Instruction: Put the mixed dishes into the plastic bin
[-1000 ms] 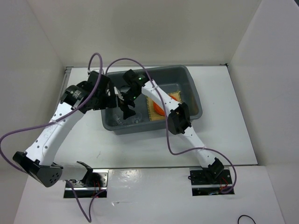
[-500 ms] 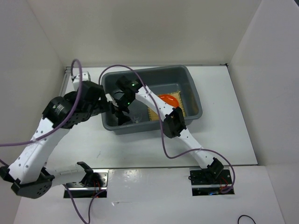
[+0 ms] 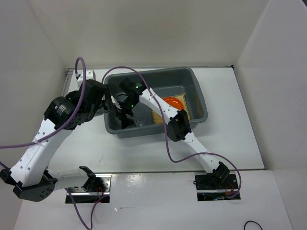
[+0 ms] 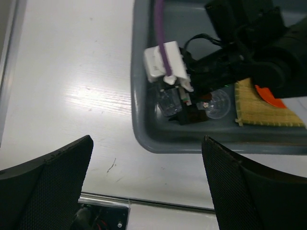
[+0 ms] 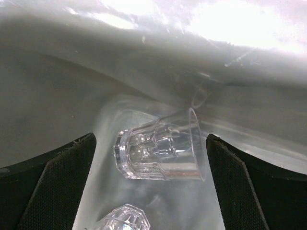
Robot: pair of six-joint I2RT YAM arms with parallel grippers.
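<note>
Our landmark is the large rectangular blue-grey plastic bin (image 3: 148, 129): rounded corners, thick rolled rim, smooth matte walls. It sits on the glossy white table (image 3: 230, 124).

Right gripper (image 5: 151, 143) is down inside the bin at its left end. Its fingers (image 5: 53, 191) are black with a fine dimpled mesh face and are spread wide. Between them we see a tiny clear faceted cup (image 5: 160, 151) lying on its side where the bin floor curves up into the wall. Its thick base points at one finger and its flared rim at the other. There's a gap on both sides, so nothing is gripped. A second tiny clear cup (image 5: 125, 216) lies just beside the first. Only its faceted end shows at the frame edge.

Left gripper (image 4: 147, 158) hangs over the table just outside the bin's near left corner. It has the same black mesh pads (image 4: 53, 187), set wide apart and empty, with only table and bin rim showing between them.

From the left wrist view, both cups read as round glassy shapes on the bin floor, under the right arm's black wrist and its purple cable (image 4: 161, 28).

The square yellow woven mat (image 4: 264, 112) lies flat on the floor in the bin's right half, with a ribbed straw-like weave. The small round orange plate (image 3: 173, 102) rests on top of it, smooth and glossy, partly hidden by the right arm.
</note>
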